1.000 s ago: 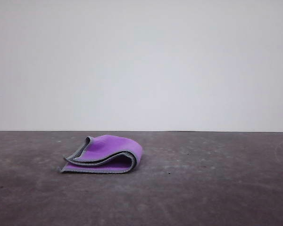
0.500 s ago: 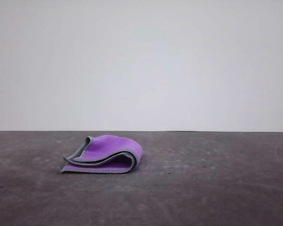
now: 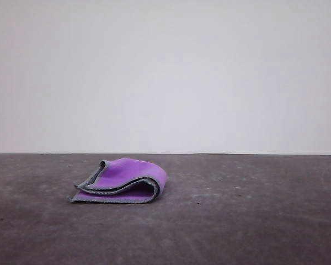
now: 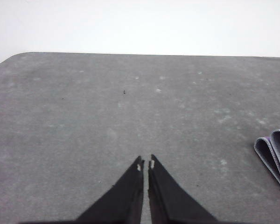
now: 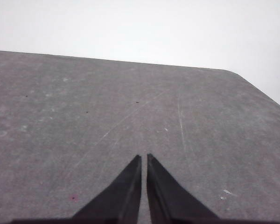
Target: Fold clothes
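On table (image 3: 254,221), cloth (image 3: 124,181) lying loosely folded, purple face outward; left gripper (image 4: 146,164) and right gripper (image 5: 144,158) hovering apart from cloth, jaws pressed together. Risk: springy upper layer unfolding.

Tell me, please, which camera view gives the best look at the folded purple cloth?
The front view: the whole cloth lies folded on the table, purple face up, grey edging visible. The left wrist view catches just a corner of its layered edges at the frame's border, beyond the shut left gripper.
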